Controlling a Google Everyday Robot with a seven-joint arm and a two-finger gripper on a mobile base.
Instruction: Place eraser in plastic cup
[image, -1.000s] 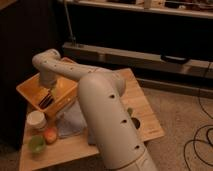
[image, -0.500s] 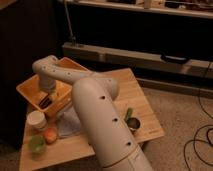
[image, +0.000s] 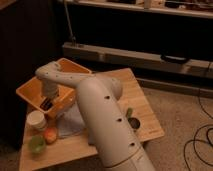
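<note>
My gripper (image: 46, 103) hangs from the white arm's wrist and reaches down into the orange bin (image: 30, 92) at the table's back left. It appears open, low over a dark object in the bin; I cannot tell whether that object is the eraser. The plastic cup (image: 36, 144), small and light green, stands near the table's front left corner, well in front of the bin and apart from the gripper.
A white round container (image: 36, 120) and an orange fruit (image: 50, 135) stand between bin and cup. A blue-grey pad (image: 71, 124) lies beside the arm. A metal cup (image: 134, 123) stands at the right. My arm (image: 107, 130) crosses the wooden table (image: 142, 100).
The wrist has moved down and slightly right, bringing the gripper lower into the orange bin. The arm's shift uncovered the metal cup at the right.
</note>
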